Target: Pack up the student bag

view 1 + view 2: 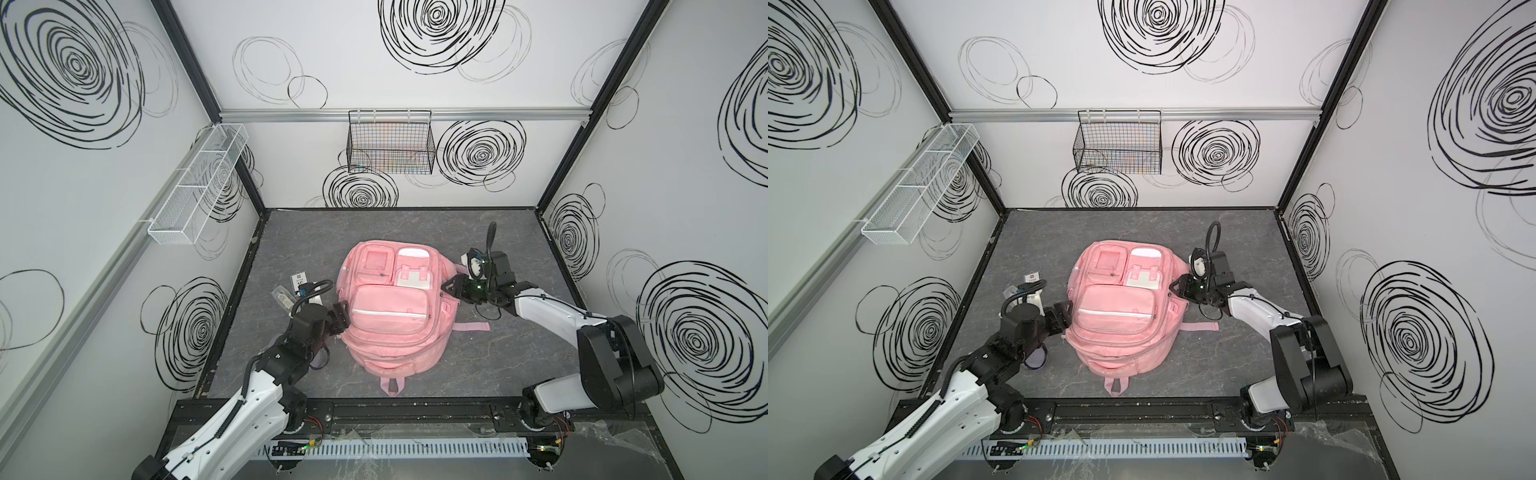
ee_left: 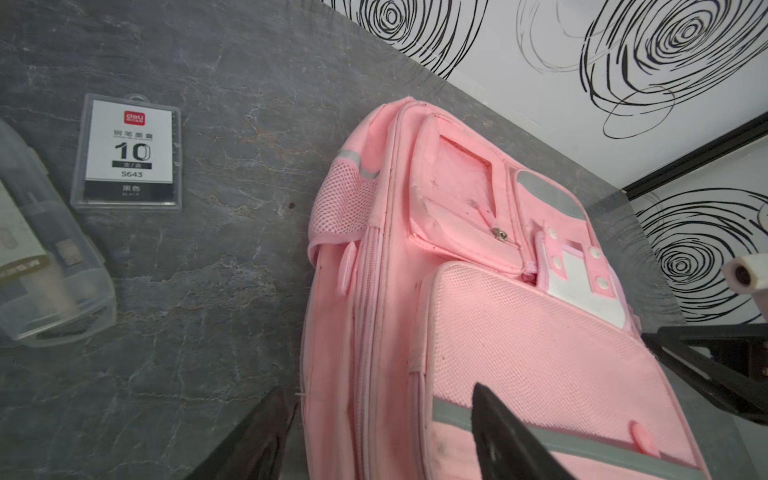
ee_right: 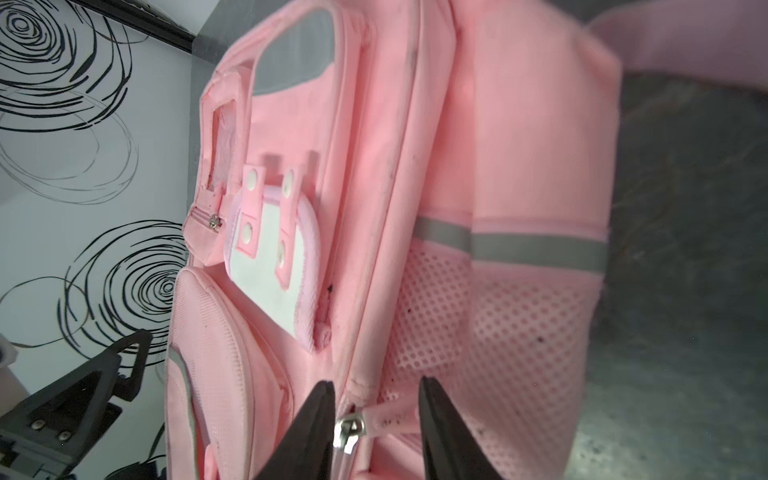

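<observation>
The student bag [image 1: 390, 307] [image 1: 1117, 307] is a pink backpack lying front-up in the middle of the grey table. My left gripper [image 1: 343, 318] [image 1: 1064, 316] stands open at the bag's left side. In the left wrist view its fingers straddle the bag's side seam [image 2: 374, 415], one over the table and one over the mesh front pocket. My right gripper [image 1: 446, 286] [image 1: 1173, 286] is at the bag's right side. Its fingers are apart there, with a metal zipper slider and pink pull tab [image 3: 374, 419] lying between them, next to the mesh side pocket [image 3: 478, 324].
A clear box with a white "10" label [image 2: 126, 153] [image 1: 300, 279] and a second clear case [image 2: 45, 266] lie left of the bag, behind my left arm. A black wire basket [image 1: 390, 145] and a white mesh basket [image 1: 199, 183] hang on the walls. A pink strap [image 1: 473, 328] trails right.
</observation>
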`<action>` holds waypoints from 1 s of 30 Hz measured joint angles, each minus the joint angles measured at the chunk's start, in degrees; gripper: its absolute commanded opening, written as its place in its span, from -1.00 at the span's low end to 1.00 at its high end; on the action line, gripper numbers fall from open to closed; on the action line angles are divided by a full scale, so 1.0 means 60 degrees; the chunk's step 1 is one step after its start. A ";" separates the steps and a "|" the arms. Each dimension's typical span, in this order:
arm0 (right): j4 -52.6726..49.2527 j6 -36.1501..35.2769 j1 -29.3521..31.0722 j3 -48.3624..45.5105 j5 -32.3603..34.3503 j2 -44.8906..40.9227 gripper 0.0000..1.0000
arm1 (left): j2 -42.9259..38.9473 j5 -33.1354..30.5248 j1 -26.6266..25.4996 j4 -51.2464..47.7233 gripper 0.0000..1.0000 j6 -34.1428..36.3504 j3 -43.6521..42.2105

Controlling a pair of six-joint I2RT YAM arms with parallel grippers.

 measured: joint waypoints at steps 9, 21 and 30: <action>0.0364 0.1657 0.0120 -0.0812 0.0193 -0.0823 -0.04 | -0.0393 0.0095 0.0102 -0.0025 0.47 -0.0029 -0.0189; 0.2044 0.3603 0.0288 -0.2069 0.0175 -0.1282 0.04 | -0.0288 0.0459 0.0138 0.0335 0.46 -0.0040 -0.0539; 0.3311 0.4539 0.0280 -0.2131 0.0124 -0.0372 -0.04 | -0.0284 0.0699 0.0138 0.0648 0.46 -0.0255 -0.0827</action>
